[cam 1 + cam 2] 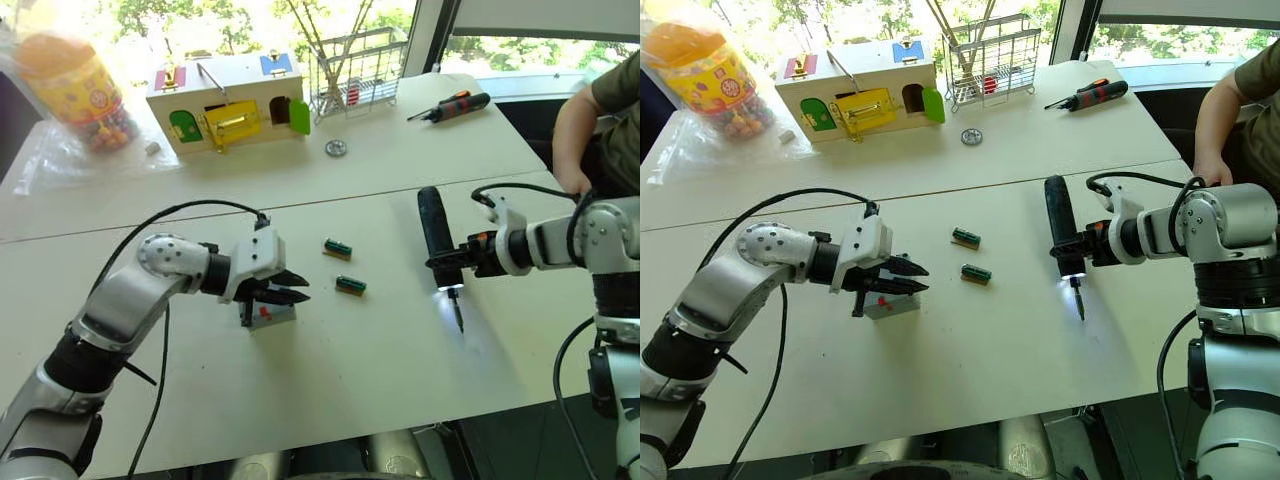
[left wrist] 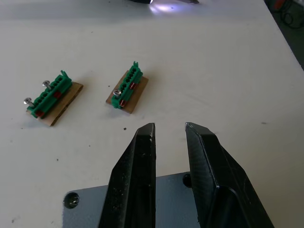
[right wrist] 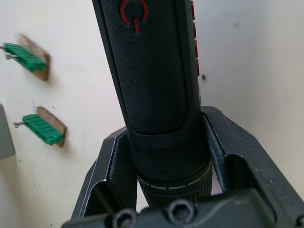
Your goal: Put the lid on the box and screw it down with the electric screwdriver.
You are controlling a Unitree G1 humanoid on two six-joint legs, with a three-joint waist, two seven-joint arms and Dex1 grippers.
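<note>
The lid (image 2: pixel 156 204) looks already seated on the box (image 1: pixel 890 305), near the counter's (image 1: pixel 330 380) middle. The left claw (image 2: pixel 169 130) is parked right over it, fingers a narrow gap apart, nothing gripped, so the box probably isn't pinned and could spin or skid once torque is applied. The driver (image 1: pixel 437 232) is clamped tight in the right claw (image 3: pixel 161 156), bit down, light on, well apart from the box. A tilted bit could cam out of a corner hole. The green screw strips (image 2: pixel 127 88) nearby could be knocked too.
</note>
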